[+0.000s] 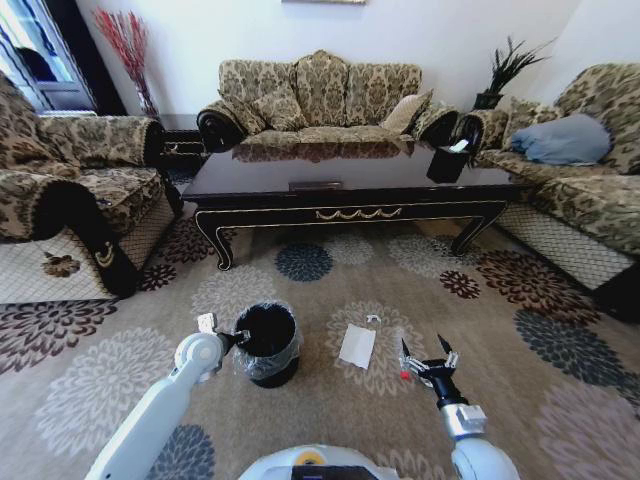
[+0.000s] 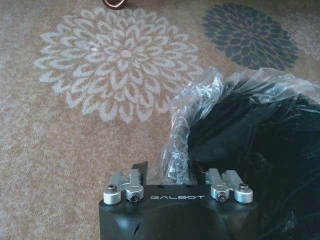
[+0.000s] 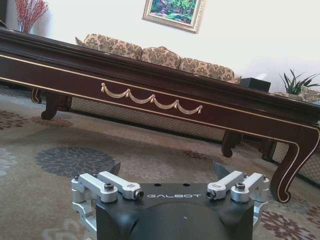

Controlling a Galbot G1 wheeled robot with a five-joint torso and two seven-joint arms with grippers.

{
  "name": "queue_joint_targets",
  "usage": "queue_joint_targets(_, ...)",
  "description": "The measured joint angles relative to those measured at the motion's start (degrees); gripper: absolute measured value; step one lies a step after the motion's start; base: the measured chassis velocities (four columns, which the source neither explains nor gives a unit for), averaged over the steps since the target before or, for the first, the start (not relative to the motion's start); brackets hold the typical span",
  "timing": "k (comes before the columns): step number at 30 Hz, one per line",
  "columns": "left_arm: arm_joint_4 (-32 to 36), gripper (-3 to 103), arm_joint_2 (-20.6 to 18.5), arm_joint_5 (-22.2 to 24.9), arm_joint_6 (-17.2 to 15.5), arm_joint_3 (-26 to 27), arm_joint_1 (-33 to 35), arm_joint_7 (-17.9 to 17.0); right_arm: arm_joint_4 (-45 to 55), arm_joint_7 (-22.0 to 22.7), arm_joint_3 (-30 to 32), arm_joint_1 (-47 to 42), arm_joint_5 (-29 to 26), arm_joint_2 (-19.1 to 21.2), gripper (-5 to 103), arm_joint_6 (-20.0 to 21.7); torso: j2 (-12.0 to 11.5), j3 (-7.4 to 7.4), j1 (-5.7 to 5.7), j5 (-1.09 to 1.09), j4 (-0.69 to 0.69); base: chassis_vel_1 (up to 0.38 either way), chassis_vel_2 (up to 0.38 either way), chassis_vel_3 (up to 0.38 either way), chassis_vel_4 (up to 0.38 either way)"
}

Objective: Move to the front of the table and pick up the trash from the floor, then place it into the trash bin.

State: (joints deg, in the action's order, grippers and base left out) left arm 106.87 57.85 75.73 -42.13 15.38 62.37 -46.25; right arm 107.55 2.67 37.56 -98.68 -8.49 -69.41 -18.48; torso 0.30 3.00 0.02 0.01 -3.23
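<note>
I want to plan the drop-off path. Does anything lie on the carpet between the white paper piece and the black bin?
Nothing visible does. Bare floor separates the paper piece from the trash bin. The small bottle lies on the paper's far side, by the open right gripper; the left gripper is at the bin's rim.

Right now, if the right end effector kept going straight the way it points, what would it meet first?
Probably the table. The right end effector points level across the carpeted floor at its ornamented front edge, with nothing visible in between, though depth is hard to judge.
</note>
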Motion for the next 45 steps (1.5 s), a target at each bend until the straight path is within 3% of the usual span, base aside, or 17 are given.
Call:
queue_joint_targets(4, 0.17, 44, 0.04, -0.20, 0.06, -0.10, 0.24, -0.08, -0.12, 0.01, -0.17, 0.02, -0.02, -0.10, 100, 0.01, 0.00, 0.00, 0.00, 0.00, 0.00, 0.000, 0.000, 0.000, 0.000)
queue_joint_targets(8, 0.39, 23, 0.47, -0.71, 0.14, 0.08, 0.94, -0.27, -0.24, 0.02, -0.15, -0.06, -0.12, -0.07, 100, 0.01, 0.01, -0.01, 0.00, 0.02, 0.00, 0.000, 0.000, 0.000, 0.000)
queue_joint_targets(10, 0.56, 23, 0.57, -0.74, 0.15, 0.17, 1.13, -0.57, -0.27, 0.03, -0.12, -0.09, -0.13, -0.04, 100, 0.00, 0.01, -0.01, 0.00, 0.02, 0.01, 0.000, 0.000, 0.000, 0.000)
queue_joint_targets(14, 1.68, 7, 0.60, -0.70, 0.00, 0.48, 1.94, -1.39, -0.57, 0.09, -0.09, -0.08, -0.13, -0.05, 100, -0.09, 0.01, 0.00, 0.00, 0.01, 0.01, 0.000, 0.000, 0.000, 0.000)
queue_joint_targets(25, 2.59, 4, -1.12, -0.07, -0.41, 1.59, 2.20, -1.76, -0.89, 0.12, -0.07, -0.21, -0.21, -0.10, 100, -0.31, -0.01, 0.01, 0.01, -0.05, -0.02, 0.000, 0.000, 0.000, 0.000)
queue_joint_targets(30, 5.31, 0, -3.26, 1.25, -0.27, 3.00, 3.71, -3.52, -0.64, 0.87, 0.35, -0.06, -0.73, 1.30, 100, 1.81, -0.01, 0.01, 0.01, -0.03, -0.01, 0.000, 0.000, 0.000, 0.000)
queue_joint_targets(34, 8.93, 0, -5.43, 4.78, -0.28, 4.40, 5.87, -6.72, -1.10, 0.93, 0.57, 0.26, -1.79, 4.06, 100, 3.81, -0.01, 0.01, 0.01, -0.03, 0.00, 0.000, 0.000, 0.000, 0.000)
queue_joint_targets(39, 11.84, 0, -7.04, 7.47, -0.17, 5.93, 7.47, -8.20, -3.85, -0.46, 0.52, 0.62, -5.05, 8.46, 100, 4.37, -0.01, 0.00, 0.01, -0.01, -0.01, 0.000, 0.000, 0.000, 0.000)
queue_joint_targets(40, 12.92, 0, -7.95, 8.50, -0.16, 6.78, 8.42, -8.60, -7.12, -2.57, 0.53, 0.71, -7.66, 12.06, 100, 3.72, -0.01, 0.01, 0.01, 0.01, 0.01, 0.000, 0.000, 0.000, 0.000)
queue_joint_targets(45, 14.00, 0, -8.78, 9.41, -0.13, 7.87, 10.20, -8.75, -14.53, -6.10, 0.19, 1.32, -8.97, 16.93, 100, 0.87, -0.01, 0.00, 0.01, -0.01, -0.01, 0.000, 0.000, 0.000, 0.000)
